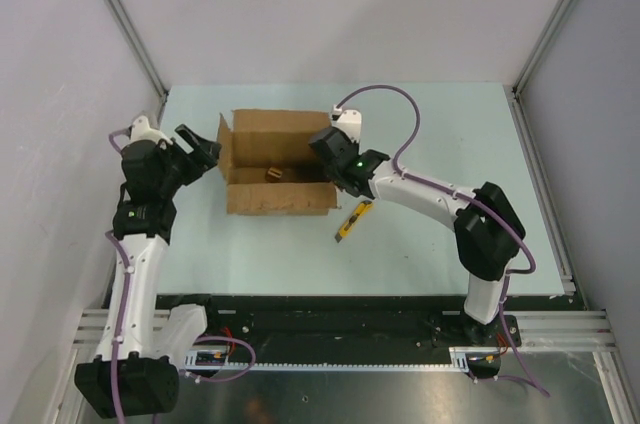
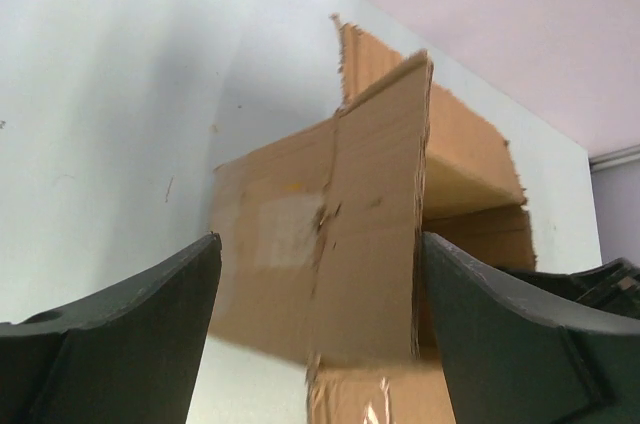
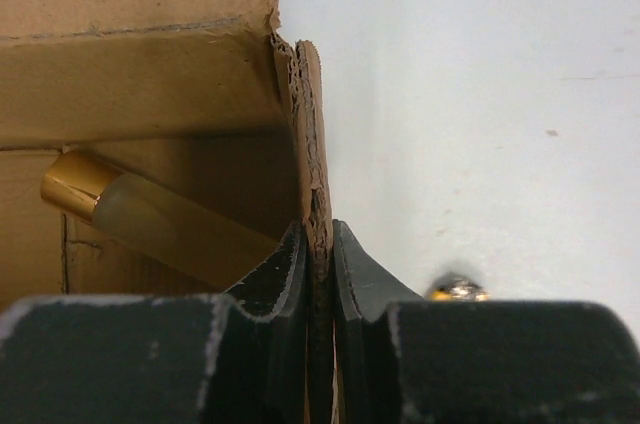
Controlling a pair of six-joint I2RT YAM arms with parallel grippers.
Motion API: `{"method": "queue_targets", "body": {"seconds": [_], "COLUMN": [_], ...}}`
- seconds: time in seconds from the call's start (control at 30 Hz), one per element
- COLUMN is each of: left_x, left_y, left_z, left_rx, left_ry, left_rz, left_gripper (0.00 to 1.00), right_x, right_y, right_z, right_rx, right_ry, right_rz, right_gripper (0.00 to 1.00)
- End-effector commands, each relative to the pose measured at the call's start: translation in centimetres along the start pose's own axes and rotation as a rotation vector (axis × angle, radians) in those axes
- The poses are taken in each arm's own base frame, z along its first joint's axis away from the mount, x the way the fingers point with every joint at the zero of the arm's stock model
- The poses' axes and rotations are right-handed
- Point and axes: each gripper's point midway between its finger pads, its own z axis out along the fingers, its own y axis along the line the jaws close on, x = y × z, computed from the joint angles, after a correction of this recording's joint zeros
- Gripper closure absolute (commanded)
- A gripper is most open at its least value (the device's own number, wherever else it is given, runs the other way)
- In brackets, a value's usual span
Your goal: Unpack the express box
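The box (image 1: 280, 199) stands on the pale bench (image 1: 430, 124) with its top open, between the two sets of jaws. The right jaws are closed on the box's right-hand wall. In the right wrist view the torn cardboard edge (image 3: 312, 144) runs straight up out of the narrow slot between their two dark fingers (image 3: 275, 274), which press on it from both sides. The inside of the box (image 3: 140, 74) lies to the left of that grip and the bare bench (image 3: 480, 94) to the right.

The left jaws stand wide open and hold nothing. They sit just beside the box's left end, where a flap (image 1: 225, 139) stands upright. In the left wrist view that flap (image 2: 370, 224) rises ahead of the jaws, within the gap between them. Whether either side touches it I cannot tell.

Inside the box lies a small bottle (image 1: 273, 174) with a frosted body and a gold cap, on its side on the floor of the box. Seen from the right jaws, the bottle (image 3: 150, 219) is just left of the gripped wall, cap pointing away to the left.

Outside the box, a yellow knife (image 1: 352, 221) lies on the bench, on the near side of the right jaws and close to the box's near right corner.
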Motion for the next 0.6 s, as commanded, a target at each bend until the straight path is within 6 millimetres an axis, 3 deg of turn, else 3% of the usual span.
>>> {"method": "queue_targets", "body": {"seconds": [0.0,0.13,0.27,0.57], "left_x": [1.4,3.6,4.4,5.0], "left_y": [0.2,2.2,3.7,4.1], "left_z": [1.2,2.8,3.6,6.2], "left_rx": [0.039,-0.014,-0.075,-0.071], "left_ry": [0.043,0.113,0.119,0.155], "left_rz": [0.003,-0.001,-0.002,-0.026], "left_gripper": [0.16,0.17,0.18,0.2], "right_x": [-3.0,-3.3,-3.1,-3.0], "right_y": [-6.4,-5.9,-5.6,-4.9], "right_z": [-0.8,-1.1,-0.9,-0.8], "right_rx": [0.223,0.204,0.198,0.165], "right_ry": [-0.073,-0.084,-0.079,-0.075], "right_rz": [-0.043,-0.045,-0.046,-0.036], "right_gripper": [1.0,1.0,1.0,1.0]}}
